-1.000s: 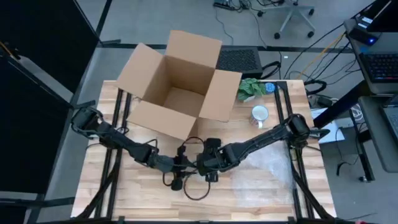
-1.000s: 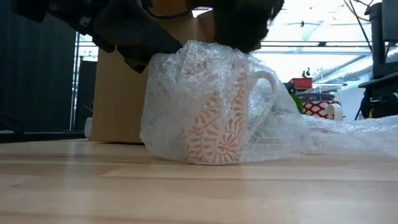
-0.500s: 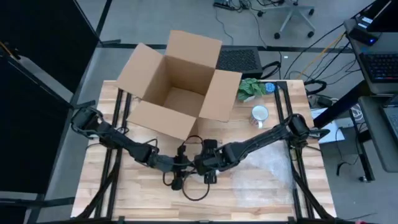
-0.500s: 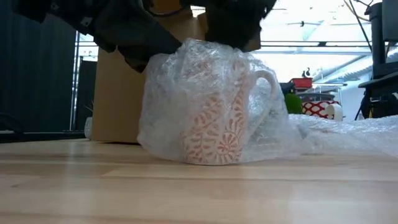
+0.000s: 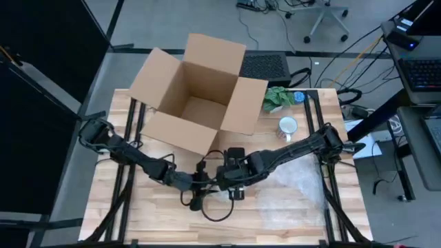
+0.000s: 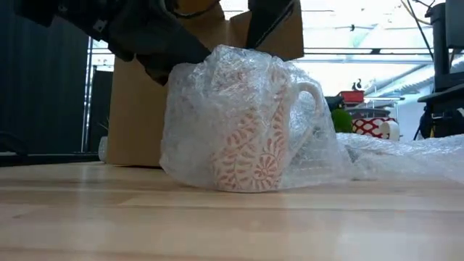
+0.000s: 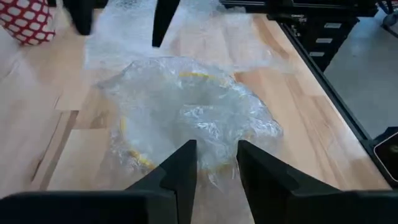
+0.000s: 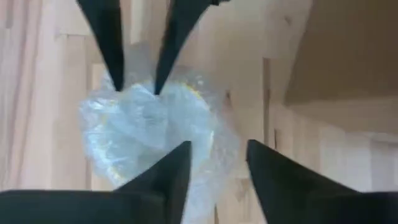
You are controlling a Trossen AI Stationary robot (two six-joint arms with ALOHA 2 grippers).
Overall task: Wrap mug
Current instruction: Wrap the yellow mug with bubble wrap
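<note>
A mug with a red pattern (image 6: 250, 148) stands upright on the table, swathed in clear bubble wrap (image 6: 210, 109); a loose tail of the wrap (image 6: 406, 156) trails toward the table's right. My left gripper (image 7: 216, 146) sits at the bundle's upper left side, shut on the wrap. My right gripper (image 8: 217, 149) hangs open just above the bundle (image 8: 149, 130), touching nothing. In the high view both grippers meet at the table's middle, left (image 5: 202, 182) and right (image 5: 233, 178). My left gripper pinches a bunch of the bubble wrap (image 7: 216, 163) between its two fingers, at the edge of the bundle near the mug's top. The fingers come slanting down from the table's left. The wrapped mug stands upright on the table, the wrap slack around it.
An open cardboard box (image 5: 200, 89) stands at the far side behind the mug. A white mug (image 5: 287, 127) and green leaves (image 5: 278, 98) sit at the far right. A red-and-white patterned thing (image 7: 25, 18) lies beyond the wrap. Bare wood lies along the near edge.
My right gripper has risen off the top of the wrapped mug and now hangs clear above it. The wrap on top has stayed draped over the mug. The mug has not moved.
</note>
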